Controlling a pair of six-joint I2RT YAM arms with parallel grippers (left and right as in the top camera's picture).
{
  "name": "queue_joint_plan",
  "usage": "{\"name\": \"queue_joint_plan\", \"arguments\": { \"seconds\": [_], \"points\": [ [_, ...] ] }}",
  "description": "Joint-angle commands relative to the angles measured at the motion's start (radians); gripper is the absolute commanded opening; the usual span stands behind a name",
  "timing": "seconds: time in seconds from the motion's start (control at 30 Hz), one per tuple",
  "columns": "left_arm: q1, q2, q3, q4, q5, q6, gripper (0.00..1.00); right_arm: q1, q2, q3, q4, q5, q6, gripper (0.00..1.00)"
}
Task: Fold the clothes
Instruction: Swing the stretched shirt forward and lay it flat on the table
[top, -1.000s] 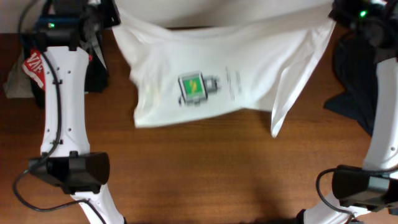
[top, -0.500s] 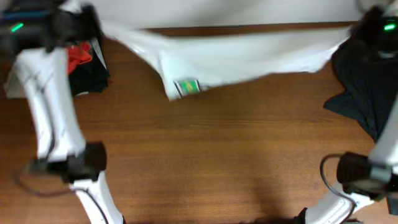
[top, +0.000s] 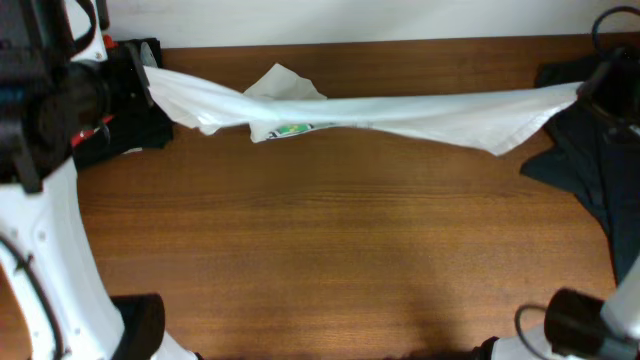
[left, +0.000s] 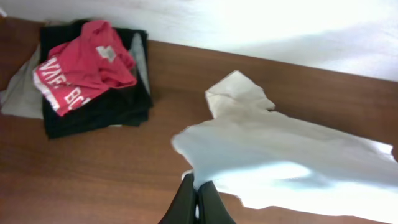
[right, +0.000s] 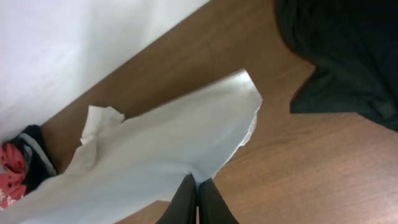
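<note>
Across the far side of the table (top: 330, 250), the white shirt (top: 400, 108) stretches between both arms. Left gripper (left: 198, 188) and right gripper (right: 198, 186) each pinch an end — fingers closed on cloth.

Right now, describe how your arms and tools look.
Both arms are smooth, rounded white links joined by black joint housings: the left arm and the right arm. Thin black cables loop beside the lower joints. The left tool and right tool have slim, dark, flat fingers. No markings are legible.
</note>
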Motion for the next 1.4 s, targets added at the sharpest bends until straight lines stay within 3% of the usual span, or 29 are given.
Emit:
{"name": "queue_joint_plan", "arguments": {
  "seconds": [0.0,0.13,0.3,0.43,0.53,0.67,0.83,0.97,1.13,1.2,1.37],
  "points": [
    [-0.063,-0.108,0.004,-0.006,-0.047,-0.010,0.01,0.003,-0.147,0.021,-0.006,0.053,-0.010,0.04],
    [-0.076,-0.118,0.001,0.041,-0.086,-0.020,0.01,0.003,-0.179,0.021,0.019,0.085,0.017,0.04],
    [-0.076,0.162,-0.026,0.176,-0.090,-0.013,0.01,0.023,0.030,0.021,0.151,-0.008,0.016,0.04],
    [-0.076,0.389,-0.025,0.611,-0.090,0.014,0.01,0.124,0.209,0.021,0.465,-0.012,0.038,0.04],
    [-0.073,0.380,0.020,0.774,-0.107,0.017,0.01,0.136,0.204,0.085,0.591,-0.012,0.066,0.04],
    [-0.025,0.235,0.229,0.685,-0.122,0.086,0.01,0.002,0.157,0.360,0.419,-0.012,0.064,0.04],
    [-0.019,0.190,0.220,0.456,-0.089,0.086,0.01,-0.017,0.164,0.386,0.198,-0.007,-0.017,0.04],
    [-0.019,0.272,0.097,0.241,-0.085,0.058,0.01,-0.013,0.183,0.237,0.047,-0.008,-0.072,0.04],
    [-0.010,0.357,-0.180,0.072,-0.103,-0.041,0.01,0.001,0.171,-0.141,-0.006,-0.008,-0.119,0.04],
    [0.005,0.342,-0.204,-0.019,-0.184,-0.130,0.01,-0.010,0.131,-0.253,0.003,-0.007,-0.118,0.04],
    [-0.003,0.172,-0.207,-0.042,-0.119,-0.117,0.01,-0.103,-0.050,-0.435,0.026,0.111,-0.085,0.04]
  ]
}}
